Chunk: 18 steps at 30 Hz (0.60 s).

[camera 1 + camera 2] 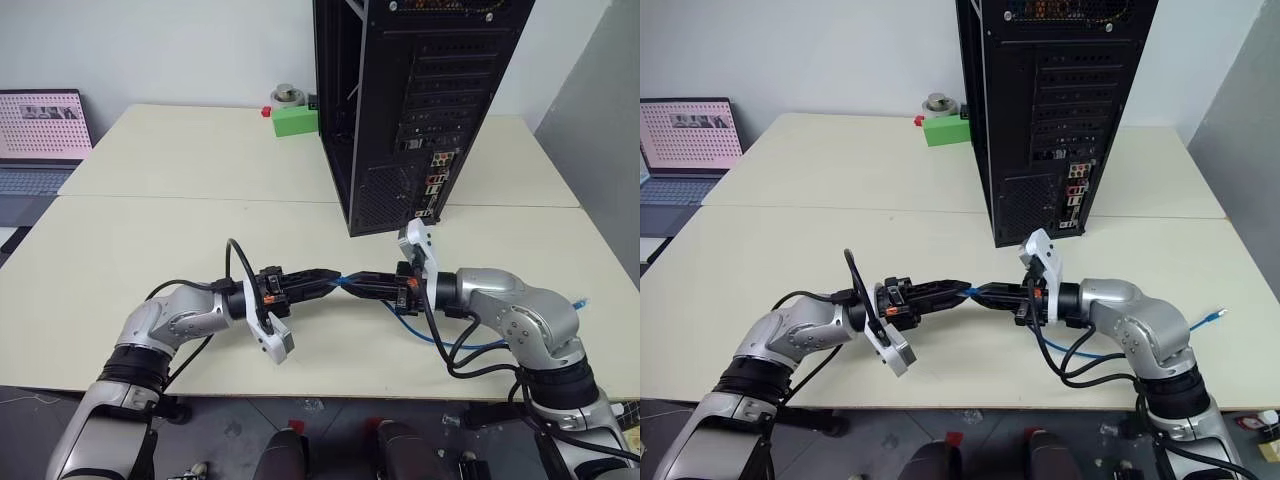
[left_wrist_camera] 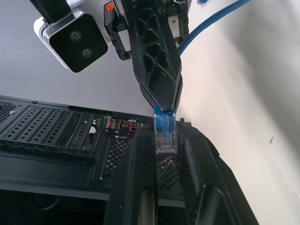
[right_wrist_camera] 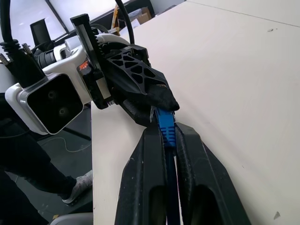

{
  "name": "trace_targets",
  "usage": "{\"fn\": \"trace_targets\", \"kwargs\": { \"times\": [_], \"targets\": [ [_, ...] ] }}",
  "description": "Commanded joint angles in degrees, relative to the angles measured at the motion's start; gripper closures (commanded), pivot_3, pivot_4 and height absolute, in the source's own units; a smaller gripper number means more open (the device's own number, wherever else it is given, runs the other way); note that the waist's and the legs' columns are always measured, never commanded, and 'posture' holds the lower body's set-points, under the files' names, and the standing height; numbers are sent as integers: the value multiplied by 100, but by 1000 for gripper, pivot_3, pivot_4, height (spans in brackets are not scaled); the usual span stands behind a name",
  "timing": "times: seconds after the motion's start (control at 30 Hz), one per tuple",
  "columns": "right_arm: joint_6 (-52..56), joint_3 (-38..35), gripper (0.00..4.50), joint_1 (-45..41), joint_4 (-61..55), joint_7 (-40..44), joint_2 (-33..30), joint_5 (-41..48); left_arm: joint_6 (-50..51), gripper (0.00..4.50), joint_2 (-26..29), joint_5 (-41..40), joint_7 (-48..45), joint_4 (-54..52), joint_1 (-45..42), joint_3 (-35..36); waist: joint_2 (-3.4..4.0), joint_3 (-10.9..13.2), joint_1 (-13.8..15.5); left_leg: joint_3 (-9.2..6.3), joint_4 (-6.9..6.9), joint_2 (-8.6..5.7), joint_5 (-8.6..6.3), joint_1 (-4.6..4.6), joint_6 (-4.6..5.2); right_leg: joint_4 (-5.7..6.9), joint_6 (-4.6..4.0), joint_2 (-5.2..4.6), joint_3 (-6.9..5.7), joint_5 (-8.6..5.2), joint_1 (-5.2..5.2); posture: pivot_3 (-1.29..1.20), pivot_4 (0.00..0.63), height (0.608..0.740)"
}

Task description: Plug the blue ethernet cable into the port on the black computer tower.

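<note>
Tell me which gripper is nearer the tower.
Right. The right gripper sits just in front of the tower, below its port cluster; the left gripper is further to the left. Both are shut on the cable.

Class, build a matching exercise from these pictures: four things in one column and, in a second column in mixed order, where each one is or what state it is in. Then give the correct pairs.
Column 1
1. blue ethernet cable
2. black computer tower
3. green box
4. laptop

Column 2
A. standing upright on the table, rear connectors facing the robot
B. off the far left of the table, screen lit
C. its plug end pinched between both grippers
D. at the far edge of the table, left of the tower

Pairs: 1-C, 2-A, 3-D, 4-B
</note>
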Motion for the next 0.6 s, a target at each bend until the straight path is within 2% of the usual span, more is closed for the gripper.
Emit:
{"fn": "trace_targets", "kwargs": {
  "times": [0.03, 0.13, 0.23, 0.37, 0.47, 0.57, 0.6],
  "targets": [
    [-135, -42, 4496, -163, -59, 14, -24, 33, 78, 3156, 149, -452, -139, -38, 12, -280, 0, 0, 0, 0, 0, 0, 0, 0, 0, 0, 0, 0, 0, 0, 0, 0, 150, 740],
    [-141, -38, 4496, -176, -54, 33, -78, 22, 292, 2623, 230, -785, -354, -13, 60, -471, 0, 0, 0, -1, 0, 1, 0, 0, 0, 0, 0, -2, 0, 0, 0, 0, 150, 740],
    [-177, -107, 4497, -127, -129, -4, -186, -20, 815, 2067, 250, -1457, -686, -31, 183, -602, 1, 0, -1, 0, 0, 0, 0, 0, 0, 0, 0, -2, 0, 0, 0, 0, 150, 740],
    [-546, -339, 4497, -7, -264, -445, -288, -368, 2191, 1234, 241, -2935, -1544, -380, 603, -661, 1, 0, -11, -2, 0, 4, 0, 0, 0, 2, 0, -3, -1, 0, 0, 0, 150, 740],
    [-809, -558, 4497, 115, -378, -1119, -274, -823, 3903, 557, 123, -3964, -2172, -1221, 905, -652, 1, 0, -15, -3, 0, 3, 0, -2, 0, 1, 0, -2, -3, -1, 0, 0, 150, 740],
    [-1050, -763, 4497, 106, -291, -2151, -5, -1449, 5279, 0, -155, -4341, -2138, -1957, 873, -492, 1, 0, -4, -6, 3, 4, 0, -4, 0, 3, 1, -3, -3, -1, 0, 0, 150, 740],
    [-1068, -790, 4497, 121, -310, -2356, 58, -1560, 5597, 0, -217, -4395, -2127, -2142, 850, -452, 0, 0, 0, -8, 4, 1, 1, -6, 0, 2, 1, -4, -4, -1, 0, 0, 150, 740]
  ]
}}
